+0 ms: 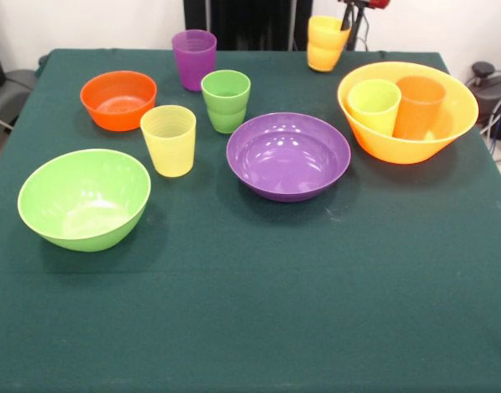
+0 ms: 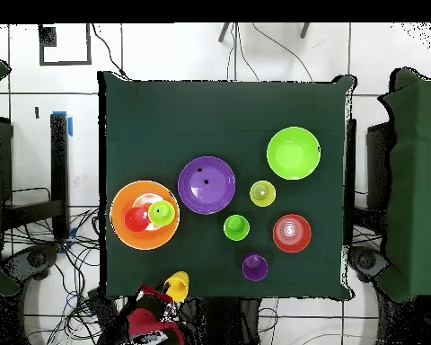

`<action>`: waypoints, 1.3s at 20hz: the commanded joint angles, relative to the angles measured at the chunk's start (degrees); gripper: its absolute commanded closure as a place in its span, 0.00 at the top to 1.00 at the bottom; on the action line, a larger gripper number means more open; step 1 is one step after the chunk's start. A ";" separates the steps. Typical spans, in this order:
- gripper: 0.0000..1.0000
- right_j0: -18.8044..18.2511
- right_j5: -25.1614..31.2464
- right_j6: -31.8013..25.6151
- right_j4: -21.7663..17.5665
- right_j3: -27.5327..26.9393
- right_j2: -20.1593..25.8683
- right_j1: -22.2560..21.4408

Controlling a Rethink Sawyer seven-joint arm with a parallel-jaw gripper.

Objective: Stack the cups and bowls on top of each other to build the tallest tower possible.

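Note:
My gripper (image 1: 347,26) hangs at the table's far edge, shut on the rim of a yellow-orange cup (image 1: 326,44) that it holds tilted above the cloth; both also show in the overhead view, gripper (image 2: 168,294) and cup (image 2: 178,285). The largest yellow-orange bowl (image 1: 402,151) (image 2: 120,212) holds a lime green cup (image 1: 373,105) (image 2: 161,212) and an orange cup (image 1: 419,105) (image 2: 136,218), both upright. The purple bowl (image 1: 288,155), lime green bowl (image 1: 84,198) and small orange bowl (image 1: 118,99) stand apart. The purple cup (image 1: 194,57), light green cup (image 1: 226,100) and pale yellow cup (image 1: 169,139) stand upright between them.
Everything stands on a dark green cloth-covered table (image 1: 250,311). Cables (image 2: 48,256) lie on the floor beside the robot's base. Dark chairs (image 2: 408,180) stand at the table's sides.

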 commanded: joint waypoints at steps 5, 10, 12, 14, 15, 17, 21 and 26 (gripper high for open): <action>0.00 -1.40 2.14 8.39 1.74 -5.98 4.39 -1.38; 0.00 -0.89 2.80 8.17 2.30 -6.10 4.49 -1.84; 0.00 -0.42 4.08 7.96 2.69 -5.48 4.37 -3.35; 0.00 -0.61 5.65 7.64 2.67 -4.87 4.32 -5.21; 0.00 -0.77 6.46 7.51 2.65 -4.59 4.32 -6.19; 0.00 0.14 8.38 6.62 3.49 -4.39 3.29 -8.52; 0.00 0.43 14.52 5.89 4.46 -3.80 2.94 -13.87; 0.00 -0.10 23.70 4.24 4.27 -4.64 1.64 -20.26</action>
